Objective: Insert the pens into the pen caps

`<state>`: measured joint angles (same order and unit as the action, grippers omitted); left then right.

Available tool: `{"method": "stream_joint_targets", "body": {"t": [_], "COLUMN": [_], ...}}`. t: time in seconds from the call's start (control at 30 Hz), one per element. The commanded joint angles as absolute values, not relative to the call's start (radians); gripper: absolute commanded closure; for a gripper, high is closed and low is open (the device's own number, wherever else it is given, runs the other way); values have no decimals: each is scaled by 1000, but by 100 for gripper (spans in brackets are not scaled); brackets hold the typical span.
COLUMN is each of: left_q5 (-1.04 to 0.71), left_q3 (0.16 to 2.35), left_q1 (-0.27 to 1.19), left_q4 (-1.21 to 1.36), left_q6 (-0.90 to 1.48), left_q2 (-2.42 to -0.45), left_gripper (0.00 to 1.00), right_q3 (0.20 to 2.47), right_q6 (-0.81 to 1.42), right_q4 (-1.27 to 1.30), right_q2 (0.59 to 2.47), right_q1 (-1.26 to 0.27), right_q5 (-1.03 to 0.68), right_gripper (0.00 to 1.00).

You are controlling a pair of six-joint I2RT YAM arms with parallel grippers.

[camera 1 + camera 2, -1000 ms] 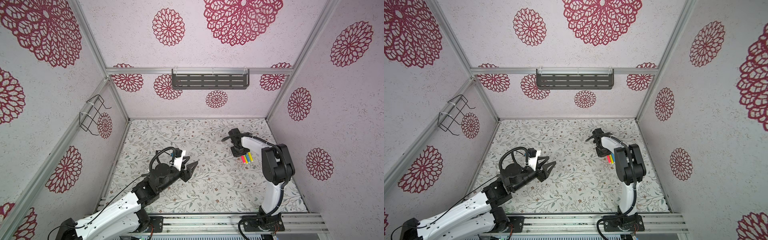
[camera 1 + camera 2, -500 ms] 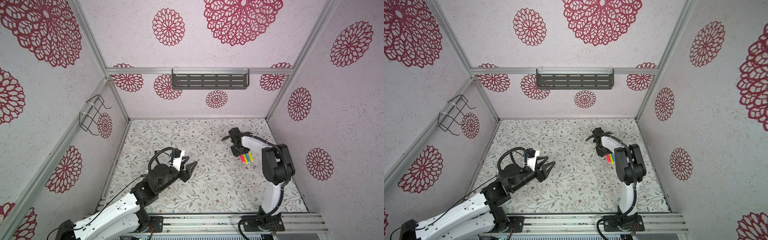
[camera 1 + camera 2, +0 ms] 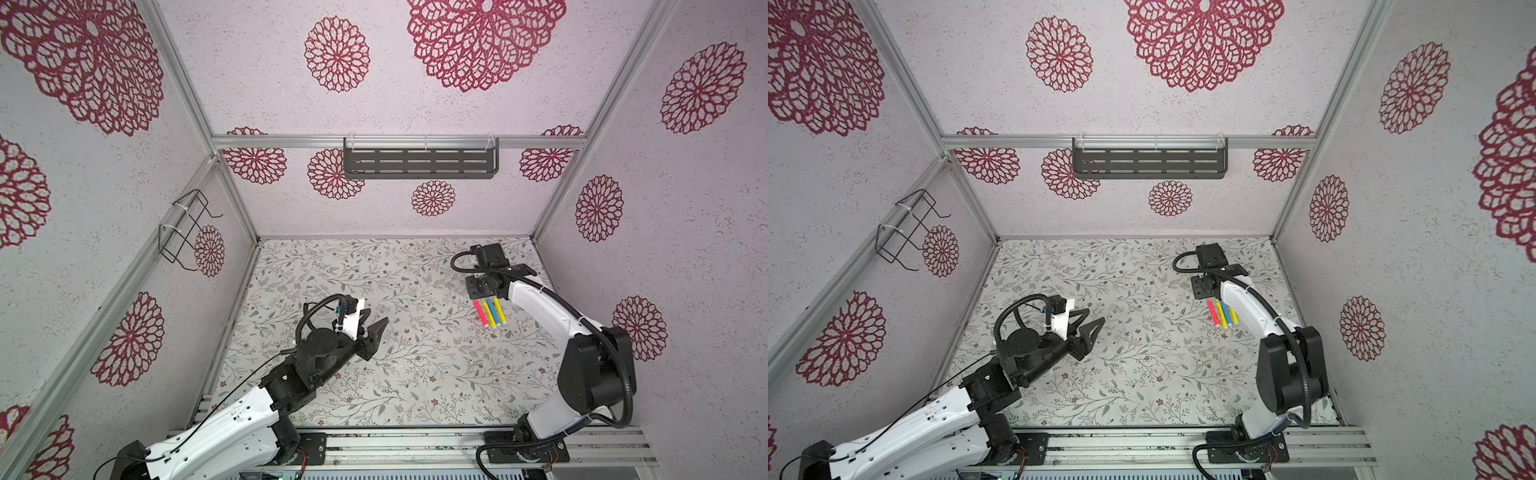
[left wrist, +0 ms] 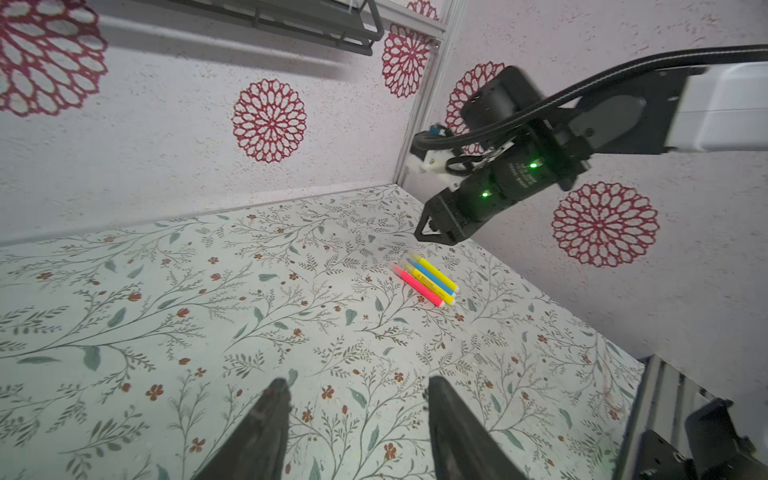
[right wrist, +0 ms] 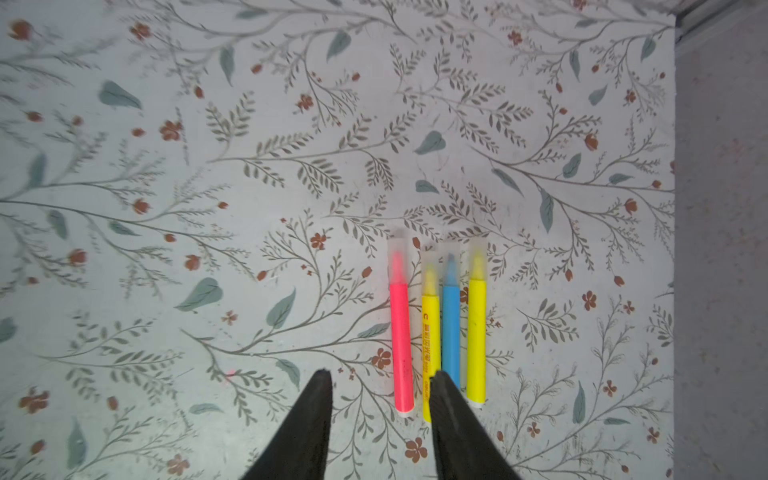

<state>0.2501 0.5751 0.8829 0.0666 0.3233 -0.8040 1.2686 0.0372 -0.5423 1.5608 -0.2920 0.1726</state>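
**Pens**: four, flat on the mat, side by side in one row: pink, yellow, blue, yellow. They lie towards the right wall.

**Caps**: a cloudy sleeve shows over each of the four tips. They are blurred, so I cannot tell how fully each is seated. I find no loose cap.

**My right gripper**: jaws parted with nothing between them, poised over the pens' tail ends.

**My left gripper**: jaws parted and empty, over bare mat, well apart from the row.

**Step in hand (my judgement):** the pens look capped, but the task is not yet at its last stage.

**Next move calls for:** lifting my right gripper straight clear without nudging the row. If a cap proves loose, one gripper would have to hold the barrel while the other presses the cap home.

**View notes:**
- Only the right wrist view shows the caps plainly.
- In a top view the pens read only as short colour bars, and my own wrist hides my right jaws.
- The left wrist view shows the row from the side, with the right gripper hanging above it, clear of the mat. The right wrist view cannot give that height.
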Motion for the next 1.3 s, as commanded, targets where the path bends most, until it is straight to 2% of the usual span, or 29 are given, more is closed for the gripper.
{"method": "stream_joint_targets", "body": {"t": [0.0, 0.3, 0.37, 0.4, 0.43, 0.53, 0.6, 0.63, 0.77, 0.8, 1.03, 1.27], "left_q5": [398, 598, 641, 663, 688, 795, 847, 868, 928, 939, 1047, 971], "left_q3": [602, 606, 600, 595, 591, 585, 583, 579, 541, 531, 464, 434], "left_q1": [895, 894, 892, 893, 893, 892, 893, 891, 889, 887, 824, 706], "left_q4": [28, 4, 12, 20, 28, 40, 46, 55, 131, 151, 273, 193], "left_q6": [284, 256, 252, 241, 233, 206, 182, 172, 112, 96, 4, 122], "left_q2": [-787, -746, -736, -732, -729, -724, -718, -714, -704, -705, -795, -799], "left_gripper": [43, 31, 23, 13, 8, 6, 6, 6, 4, 1, 1, 1], "right_q3": [1239, 1088, 1031, 997, 964, 843, 743, 707, 623, 612, 526, 419], "right_q6": [52, 69, 69, 67, 60, 27, 1, -1, -15, -14, 45, 119], "right_q4": [-451, -237, -169, -129, -91, 57, 163, 199, 238, 233, 249, 261], "right_q2": [1464, 1215, 1157, 1123, 1095, 990, 919, 891, 819, 811, 793, 753], "right_q1": [-285, -285, -285, -285, -285, -285, -285, -285, -285, -285, -285, -285], "right_q5": [81, 61, 62, 61, 63, 69, 79, 84, 148, 166, 224, 337], "right_gripper": [57, 56, 55, 55, 54, 49, 32, 2, 1, 1, 1, 1]}}
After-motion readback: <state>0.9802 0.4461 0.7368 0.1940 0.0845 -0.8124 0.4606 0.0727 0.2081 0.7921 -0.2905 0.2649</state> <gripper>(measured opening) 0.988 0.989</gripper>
